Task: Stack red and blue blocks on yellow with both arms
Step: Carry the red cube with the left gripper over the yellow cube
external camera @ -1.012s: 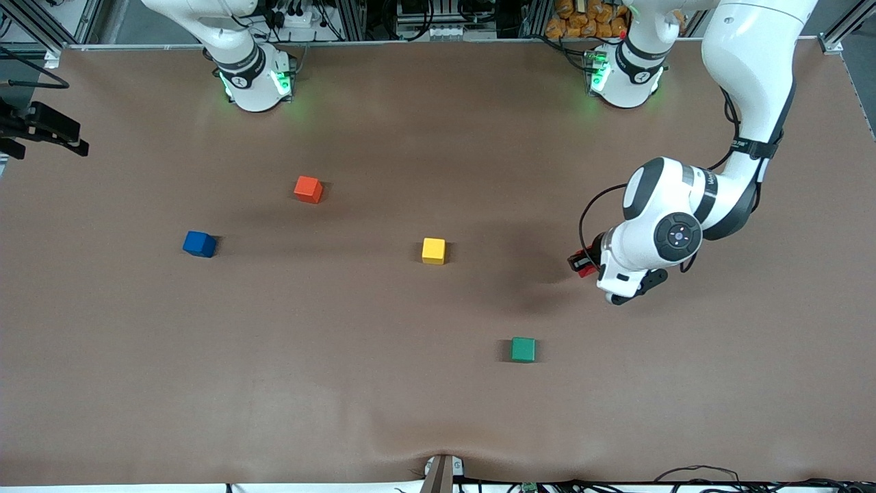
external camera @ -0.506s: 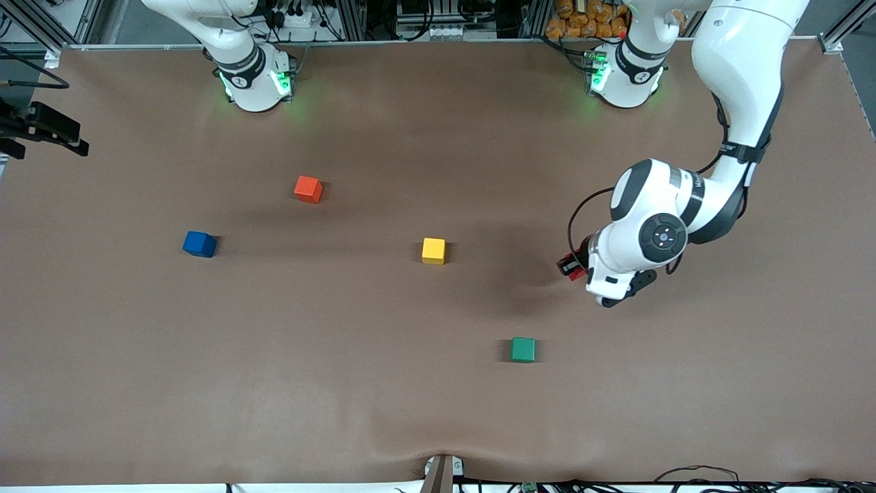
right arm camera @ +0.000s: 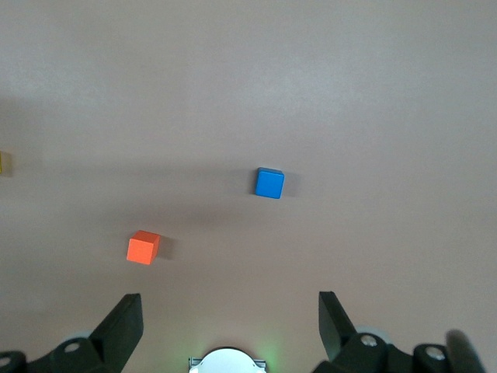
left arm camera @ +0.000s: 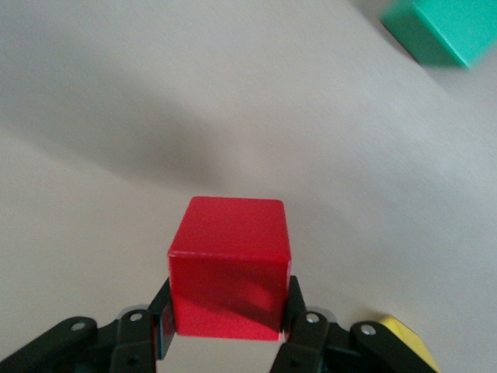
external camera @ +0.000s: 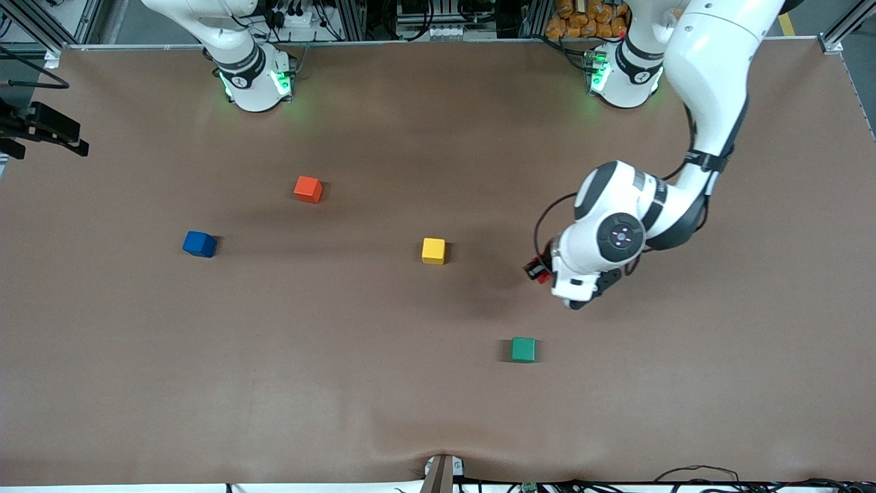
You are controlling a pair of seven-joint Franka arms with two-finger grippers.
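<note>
- Left gripper (left arm camera: pixel 225 330) clamped on the red block (left arm camera: pixel 227 268), one finger (left arm camera: pixel 159 322) on each side face; block sits level, its top and one side face clear of the fingers.
- In the front view the left gripper (external camera: pixel 537 270) is up in the air over bare table (external camera: pixel 438 411), between the yellow block (external camera: pixel 433 250) and the left arm's end of the table; only a sliver of the red block (external camera: pixel 543 277) shows past the wrist.
- Open room: bare mat all the way from the held block to the yellow block, nothing in between. Green block (external camera: pixel 523 349) lies on the table nearer the front camera, well apart from the gripper.
- Left wrist view: yellow block (left arm camera: pixel 404 342) only as a corner at the frame edge, green block (left arm camera: pixel 446 31) at the opposite corner.
- Right gripper (right arm camera: pixel 229 326) spread wide and empty, waiting high above its end of the table; blue block (right arm camera: pixel 269 183) and orange block (right arm camera: pixel 144 247) lie on the mat under it.
- Blue block (external camera: pixel 199 244) sits toward the right arm's end, well apart from the table edge; orange block (external camera: pixel 308 189) lies farther from the front camera than it, apart from it.
- Versus one second ago: the left arm has swung toward the yellow block, carrying the red block closer to it. Grip unchanged. All four blocks on the table are in the same spots; the right arm hasn't moved.
</note>
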